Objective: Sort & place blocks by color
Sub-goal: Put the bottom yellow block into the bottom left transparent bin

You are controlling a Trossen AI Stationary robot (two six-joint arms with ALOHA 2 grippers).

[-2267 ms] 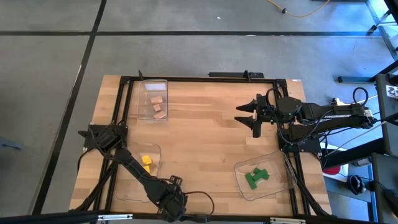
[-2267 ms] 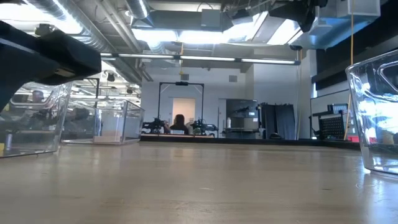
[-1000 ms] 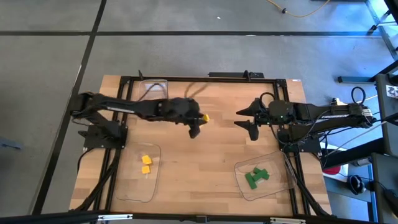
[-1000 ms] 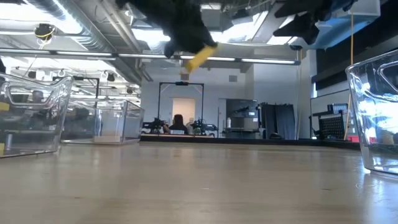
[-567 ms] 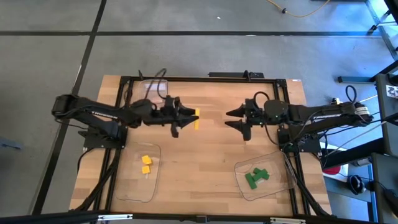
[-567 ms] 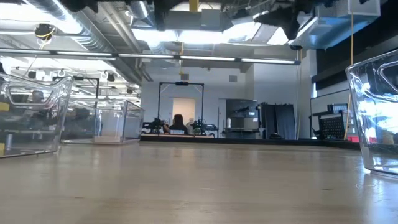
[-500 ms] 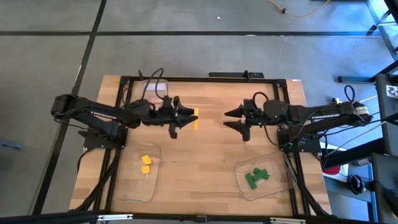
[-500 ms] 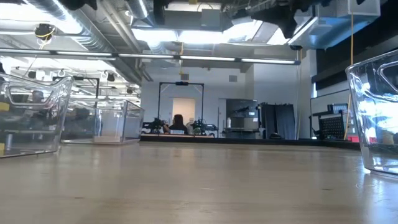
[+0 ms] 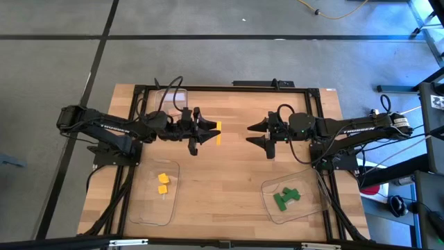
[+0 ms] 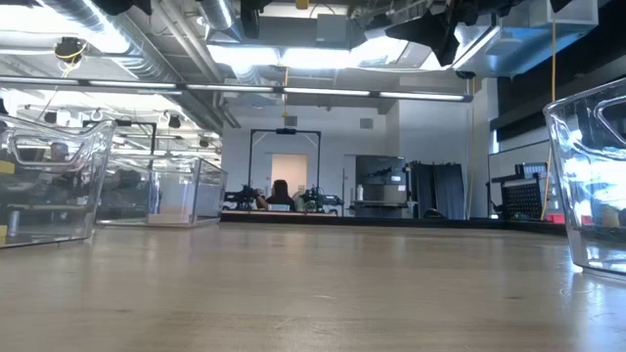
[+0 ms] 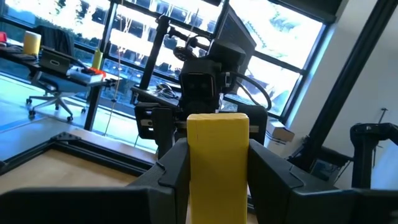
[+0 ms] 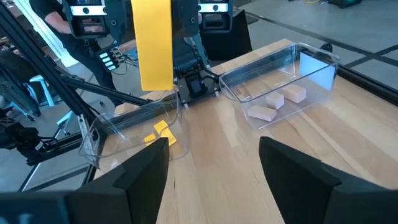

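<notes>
My left gripper (image 9: 210, 132) hovers over the table's middle, shut on a yellow block (image 9: 218, 132), which fills the left wrist view (image 11: 217, 155). My right gripper (image 9: 255, 134) faces it from the right, open, a short gap away; the yellow block (image 12: 153, 43) shows beyond its fingers, up and left of the gap between them. Two more yellow blocks (image 9: 163, 183) lie in the near-left tray. Green blocks (image 9: 286, 197) lie in the near-right tray. Tan blocks (image 12: 277, 102) lie in the far-left tray. My left gripper pinches the yellow block between its two fingers (image 11: 171, 168), which lie on two opposite side faces (image 11: 194, 168). The fingers come level from the table's left. The block is lifted clear, and its free end (image 11: 217, 121) hangs down below the fingertips.
Three clear trays stand on the wooden table: far left (image 9: 173, 94), near left (image 9: 154, 208), near right (image 9: 312, 208). In the low view the tray walls (image 10: 587, 186) rise at both sides, with bare wood between. A black frame (image 9: 229, 87) edges the table.
My left gripper has moved toward the table's middle and risen, carrying the yellow block up to the low view's top edge. My right gripper has moved toward the table's left, closing the gap to the block, and stays open.
</notes>
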